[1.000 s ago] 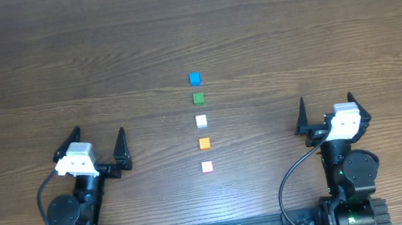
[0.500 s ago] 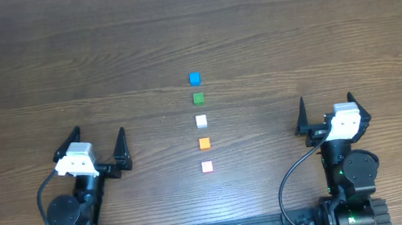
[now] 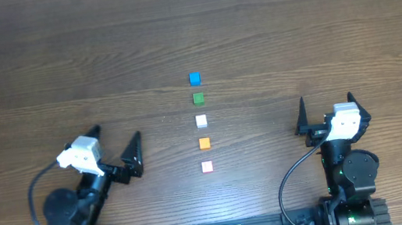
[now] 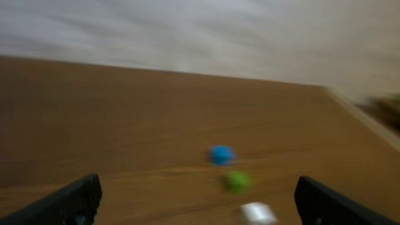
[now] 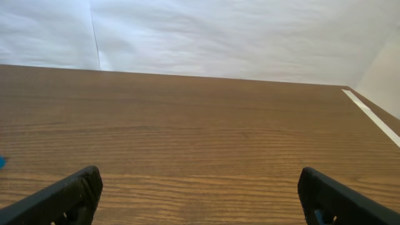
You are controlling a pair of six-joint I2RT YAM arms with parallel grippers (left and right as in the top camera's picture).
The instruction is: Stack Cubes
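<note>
Looking down, the top view shows five cubes in one column at mid-desk point(image 3: 315, 25): blue point(image 3: 195, 79) farthest, then green point(image 3: 198, 99), white point(image 3: 201, 121), orange point(image 3: 204, 143) and pink point(image 3: 207, 167), all apart. The left wrist view catches blue point(image 4: 221, 154), green point(image 4: 237, 181) and white point(image 4: 257, 213), blurred. Since the earlier frame the left arm point(image 3: 81, 157) has swung toward the column and the right arm point(image 3: 344, 124) has not moved; both jaws stand wide open, empty.

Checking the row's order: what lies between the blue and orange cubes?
In the top view, two: the green cube by the blue cube, then the white cube by the orange cube.
</note>
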